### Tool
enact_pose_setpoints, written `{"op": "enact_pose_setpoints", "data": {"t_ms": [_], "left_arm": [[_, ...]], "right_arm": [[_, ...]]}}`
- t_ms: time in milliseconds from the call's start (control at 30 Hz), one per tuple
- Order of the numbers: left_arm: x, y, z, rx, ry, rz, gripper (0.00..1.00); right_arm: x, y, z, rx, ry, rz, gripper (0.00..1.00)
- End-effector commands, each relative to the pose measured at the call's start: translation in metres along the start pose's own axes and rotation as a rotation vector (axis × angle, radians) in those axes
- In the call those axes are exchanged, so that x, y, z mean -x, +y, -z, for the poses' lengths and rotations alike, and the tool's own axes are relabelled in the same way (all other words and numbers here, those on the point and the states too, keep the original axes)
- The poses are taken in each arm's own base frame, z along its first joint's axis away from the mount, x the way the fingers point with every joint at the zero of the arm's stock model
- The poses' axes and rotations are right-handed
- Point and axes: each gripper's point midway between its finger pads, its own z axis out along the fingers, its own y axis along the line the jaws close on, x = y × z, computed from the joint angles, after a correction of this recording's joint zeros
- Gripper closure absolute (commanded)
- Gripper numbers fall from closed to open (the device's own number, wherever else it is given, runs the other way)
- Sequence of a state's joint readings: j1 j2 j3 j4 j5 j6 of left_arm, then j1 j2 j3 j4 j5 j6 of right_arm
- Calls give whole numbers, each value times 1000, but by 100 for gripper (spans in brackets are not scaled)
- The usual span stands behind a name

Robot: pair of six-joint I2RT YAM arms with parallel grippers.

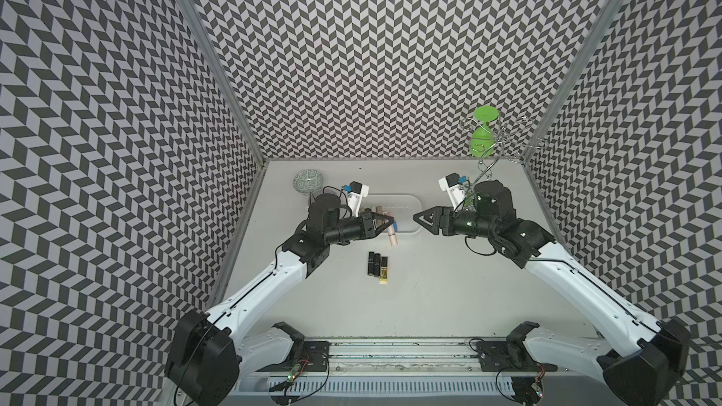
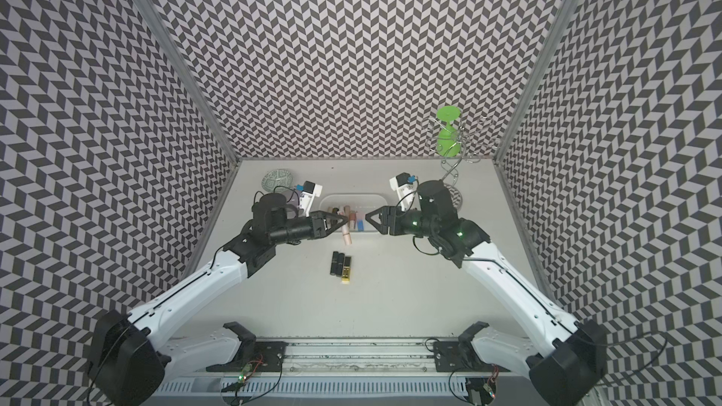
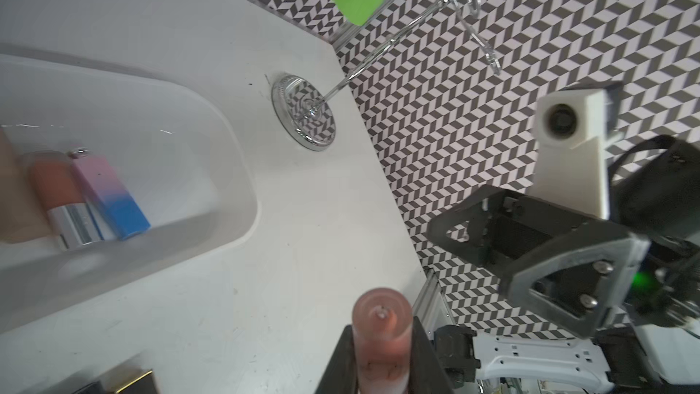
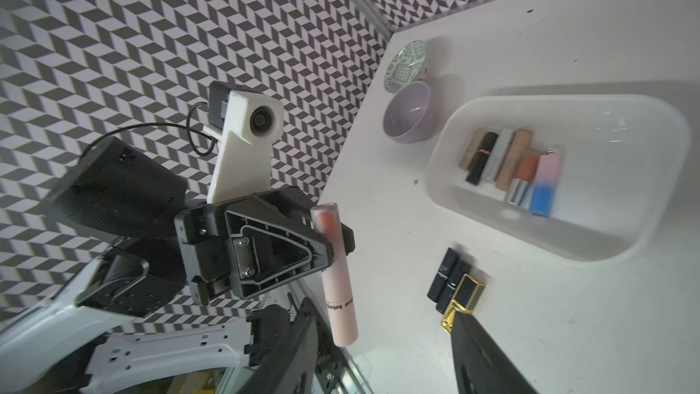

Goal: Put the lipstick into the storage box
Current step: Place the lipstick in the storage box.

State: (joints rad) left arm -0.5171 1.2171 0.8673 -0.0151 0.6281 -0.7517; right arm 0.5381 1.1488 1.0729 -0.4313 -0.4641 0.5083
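Pale-pink plastic with a coral tip, the lipstick tube (image 4: 339, 289) hangs crosswise in the left gripper (image 4: 328, 250). The jaws are pressed together on its upper part, just below the clear end. That high pinch leaves the long body dangling free, which I judge suits lowering it bottom-first or laying it down beside the others. The tube is raised off the bench (image 1: 429, 287), near the front wall of the storage box (image 4: 663, 126) and not yet inside it.

The box already carries a row of lipsticks (image 4: 507, 164) packed side by side toward one end, so its bare floor lies toward the right arm's side. Three loose lipsticks (image 1: 377, 264), two black and one gold-trimmed, lie together on the bench in front of the box.

The right gripper (image 3: 473, 255) is by the box's other end with its jaws spread and nothing between them. It is probably drawing away after handing the tube to the left gripper.
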Motion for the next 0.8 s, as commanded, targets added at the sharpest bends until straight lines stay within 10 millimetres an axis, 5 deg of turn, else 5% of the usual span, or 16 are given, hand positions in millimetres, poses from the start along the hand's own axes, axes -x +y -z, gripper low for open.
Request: {"op": "enact_pose_setpoints", "data": {"t_ms": [0,433,767], "left_arm": [[1,25,-15,114,62,-34,90],[30,92,-99,271,218,-59,92],[33,127,-133,299,231,-37,93]], "right_arm": [[-9,-29,13,-176,19,56,38],[-31,-44,43,-276,19,64,37],[-39,-48,54,-305,13,43,36]]}}
